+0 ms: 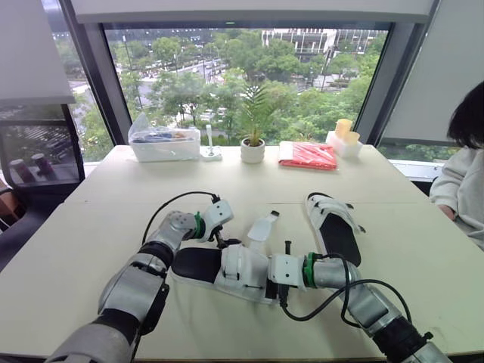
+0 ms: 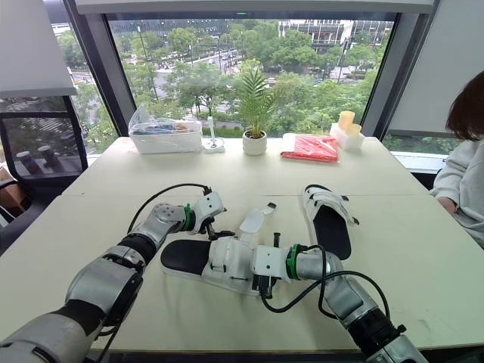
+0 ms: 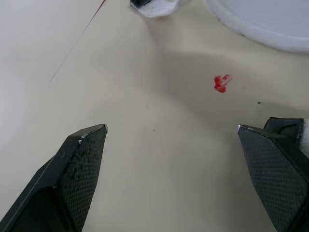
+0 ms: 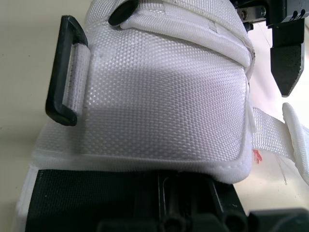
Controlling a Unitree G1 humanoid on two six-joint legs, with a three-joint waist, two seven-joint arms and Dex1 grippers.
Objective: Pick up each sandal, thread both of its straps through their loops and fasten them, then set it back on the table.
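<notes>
The right gripper (image 1: 282,273) is pressed against the strapped end of the near sandal (image 1: 198,265), which lies on the table (image 1: 76,249) between the 2 arms. Whether that gripper is clamped on the sandal or merely touching it cannot be told. In the right wrist view, a broad white woven strap (image 4: 164,92) is seen close up, with a black loop (image 4: 60,77) at its side. A second strap (image 1: 261,227) is left loose and stands up from the sandal's far edge. Just beside it, the left gripper (image 3: 171,128) is held over bare table with its jaws spread wide and nothing between them; a small red mark (image 3: 221,82) is seen on the surface there. The other sandal (image 1: 336,234) is lying sole-down farther back on the right, apart from both grippers. Along the window edge, a clear container (image 1: 162,144), a potted plant (image 1: 252,147) and a red packet (image 1: 308,155) are lined up. A person (image 1: 465,181) is seated at the right.
</notes>
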